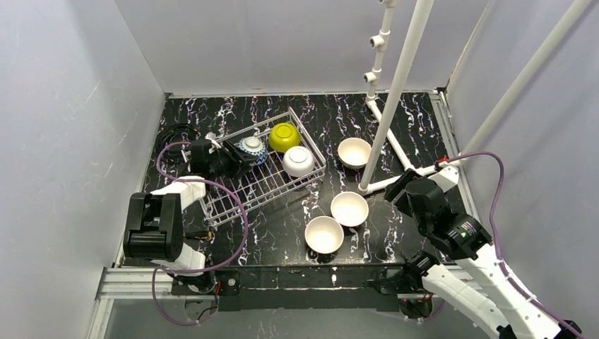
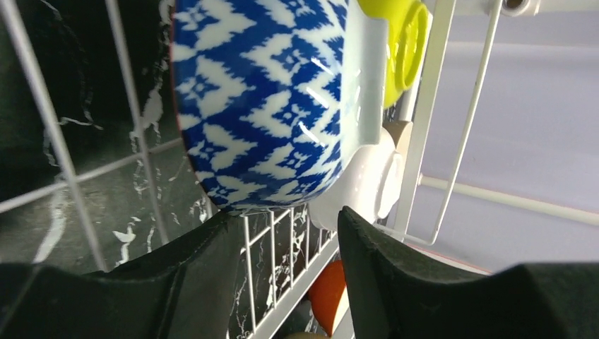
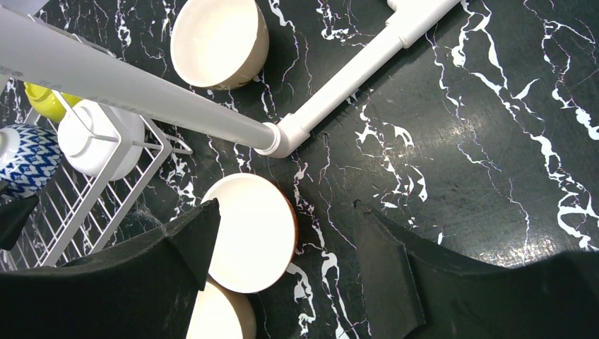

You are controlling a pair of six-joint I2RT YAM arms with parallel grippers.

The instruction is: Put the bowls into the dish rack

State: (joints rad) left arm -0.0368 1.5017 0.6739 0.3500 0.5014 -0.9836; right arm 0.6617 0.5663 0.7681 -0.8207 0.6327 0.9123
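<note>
The dish rack [image 1: 244, 201] holds three bowls upside down: a blue-white patterned one [image 1: 252, 150], a yellow-green one [image 1: 285, 136] and a white one [image 1: 299, 161]. My left gripper [image 1: 236, 159] is open inside the rack, its tips [image 2: 289, 226] just under the blue-white bowl [image 2: 268, 106]. Three bowls stand upright on the table: a tan one [image 1: 354, 152], an orange one with a white inside [image 1: 350, 208] and another tan one [image 1: 324, 234]. My right gripper [image 3: 286, 208] is open and empty above the table, beside the orange bowl [image 3: 251, 233].
A white pipe frame [image 1: 395, 92] rises from the table right of the rack, its foot [image 3: 282, 138] between the far tan bowl [image 3: 219, 42] and the orange one. Grey walls close in on three sides. A black cable coil [image 1: 173, 134] lies at the far left.
</note>
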